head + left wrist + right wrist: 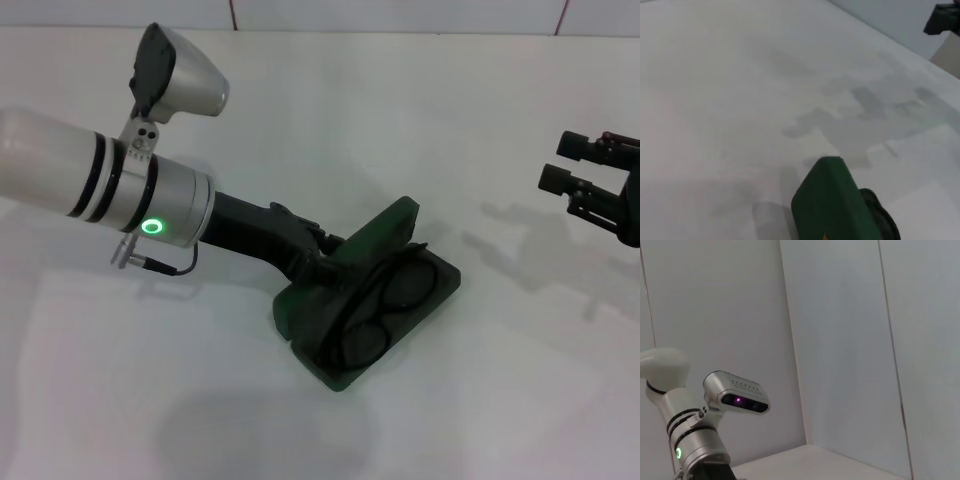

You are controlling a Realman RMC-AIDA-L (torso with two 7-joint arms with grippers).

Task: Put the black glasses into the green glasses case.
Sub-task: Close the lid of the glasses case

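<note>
Though the black glasses (388,305) already lie inside the green glasses case (400,235), lenses up in its dark tray, I judge the placing itself close to done. The case sits open on the white desk (300,130), its lid tilted up along the far side of the tray. The long axis of the glasses runs along the case's length, slanting across the desk from the near end to the far end. My left gripper (318,262) is right at the case, against the middle of the lid's long side; I cannot tell whether its fingers are spread or pinching the lid. The left arm is plainly the nearer one. My right gripper (582,178) hangs well away from the case on its other side, fingers spread and empty.
</note>
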